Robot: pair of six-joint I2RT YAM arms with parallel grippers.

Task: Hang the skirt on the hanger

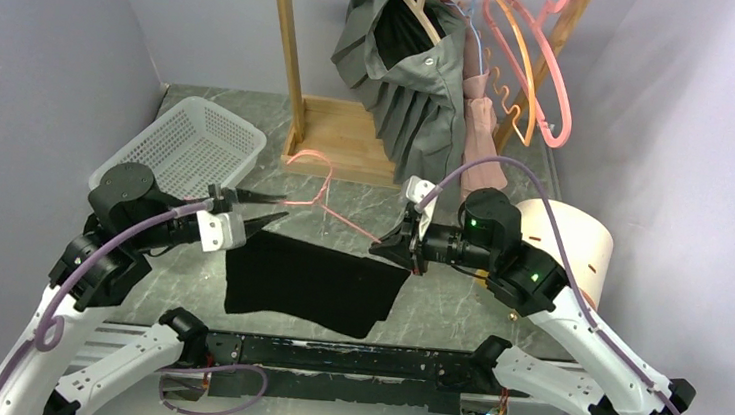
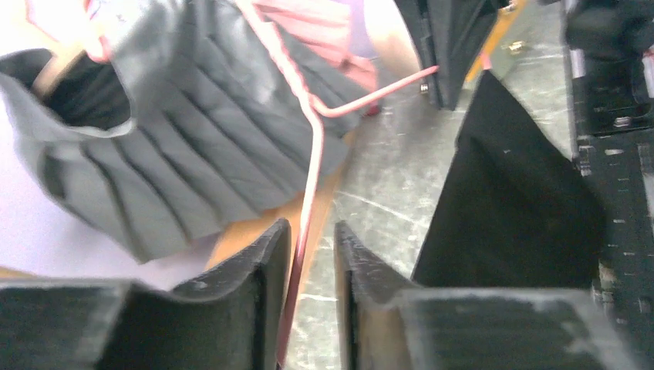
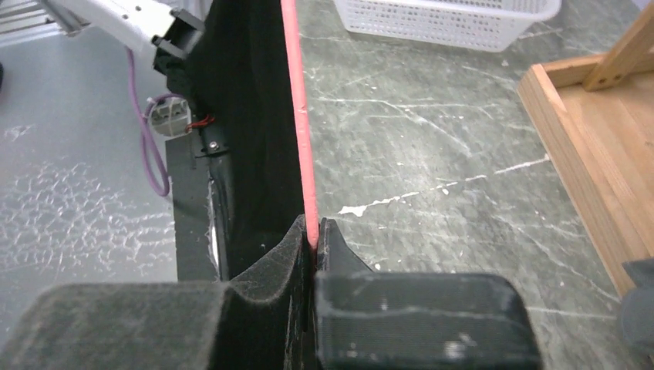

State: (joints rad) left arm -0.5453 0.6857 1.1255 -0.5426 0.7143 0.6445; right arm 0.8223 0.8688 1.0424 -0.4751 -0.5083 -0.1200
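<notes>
A black skirt (image 1: pixel 307 283) hangs over the bar of a pink wire hanger (image 1: pixel 352 223) held well above the table between my two arms. My right gripper (image 1: pixel 385 249) is at the skirt's right top corner. In the right wrist view its jaws (image 3: pixel 312 223) are shut on the hanger bar (image 3: pixel 299 100), with the black skirt (image 3: pixel 247 116) draped to the left of it. My left gripper (image 1: pixel 283 207) is at the hanger's left shoulder. In the left wrist view its jaws (image 2: pixel 310 227) stand slightly apart; the hanger wire (image 2: pixel 315 146) runs between them along the left finger. The skirt (image 2: pixel 509 208) lies to the right.
A wooden clothes rack (image 1: pixel 345 135) stands at the back with a grey pleated skirt (image 1: pixel 410 81) and several pink and orange hangers (image 1: pixel 537 62) on it. A white mesh basket (image 1: pixel 189 142) sits at the back left, a white round bin (image 1: pixel 571 240) at the right.
</notes>
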